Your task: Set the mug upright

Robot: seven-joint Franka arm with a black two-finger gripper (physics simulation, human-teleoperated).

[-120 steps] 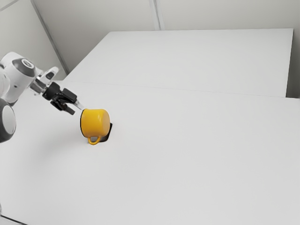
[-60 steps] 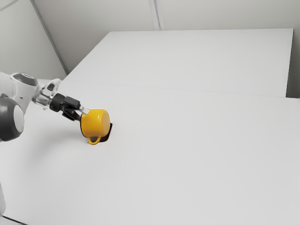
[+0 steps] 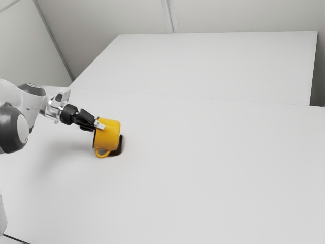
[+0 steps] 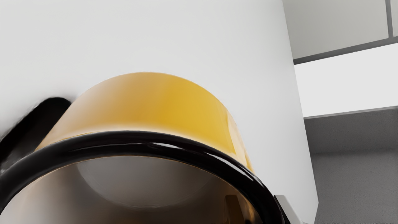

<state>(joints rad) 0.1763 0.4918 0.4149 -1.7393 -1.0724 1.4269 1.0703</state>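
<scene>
Now my gripper [image 3: 98,125] is down at the mouth of the yellow mug [image 3: 108,136], with my fingers [image 4: 287,208] pinching the mug's wall near its black rim [image 4: 140,137]. Half a second ago they stood apart just beside the mouth; they have drawn together since. One lies against the outside of the wall, its pale tip on the yellow side in the exterior view, and the other reaches inside, where the wrist view has a dark, finger-like shape within the cup.

The mug has moved as well. It sits slightly further toward the exterior view's right than it did, and it has turned a little, so that less of its round base shows. It is not upright: it lies over on its side above the dark shadow [image 3: 120,147] on the white tabletop [image 3: 203,168], mouth toward me and base facing away. The yellow handle [image 3: 103,156] hangs at its lower side, near the tabletop. Whether the mug touches the surface or has come just clear of it, I cannot tell. My arm [image 3: 23,101] reaches in lower and further forward than a second ago.
</scene>
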